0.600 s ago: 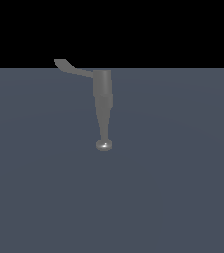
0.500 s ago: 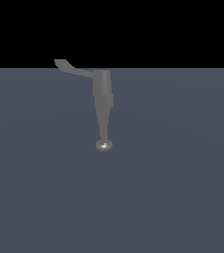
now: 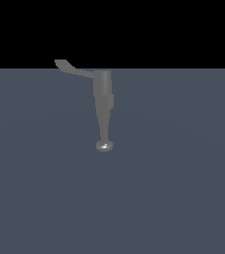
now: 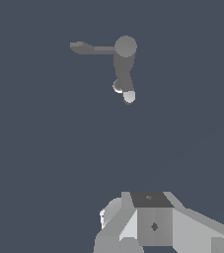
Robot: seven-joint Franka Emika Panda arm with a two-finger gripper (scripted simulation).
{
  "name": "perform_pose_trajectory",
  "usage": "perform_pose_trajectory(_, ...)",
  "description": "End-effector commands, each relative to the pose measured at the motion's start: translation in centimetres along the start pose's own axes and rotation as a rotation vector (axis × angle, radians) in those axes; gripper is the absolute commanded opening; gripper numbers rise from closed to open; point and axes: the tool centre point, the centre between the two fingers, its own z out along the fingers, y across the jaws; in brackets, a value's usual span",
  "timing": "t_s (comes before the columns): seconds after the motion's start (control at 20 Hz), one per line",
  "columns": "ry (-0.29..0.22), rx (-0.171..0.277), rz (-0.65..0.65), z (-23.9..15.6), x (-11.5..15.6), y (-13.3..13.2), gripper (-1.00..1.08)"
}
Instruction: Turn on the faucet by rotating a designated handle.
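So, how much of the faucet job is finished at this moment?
Nothing looks done yet. The handle juts sideways from the faucet, untouched. The gripper is well apart from it and holds nothing; its jaws are hidden. Left: approach, contact, rotate the handle.

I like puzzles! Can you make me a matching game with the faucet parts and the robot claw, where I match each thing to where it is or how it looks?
Things:
1. handle
2. knob
3. claw
4. floor

Clues:
A. small, shiny and round, at the faucet's narrow end
B. flat, dark blue-grey, under everything
C. thin and grey, sticking out sideways toward the exterior view's left
D. white and grey, seen only in the wrist view, apart from the faucet

Pairs: 1-C, 2-A, 3-D, 4-B
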Motion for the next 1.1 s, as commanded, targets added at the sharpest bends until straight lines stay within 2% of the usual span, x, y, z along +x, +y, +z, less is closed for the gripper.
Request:
perform_pose_trajectory(0.0, 0.002, 0.001, -0.004, 0.0, 0.0, -0.1, -1.0)
perform_pose_trajectory(0.55, -0.003, 0.017, 0.065, 0.4, 1.6, -0.3, -1.0)
perform_pose_trajectory(1.05, -0.02, 0.05, 0.236, 1.8, 5.5, -1.1, -1.0)
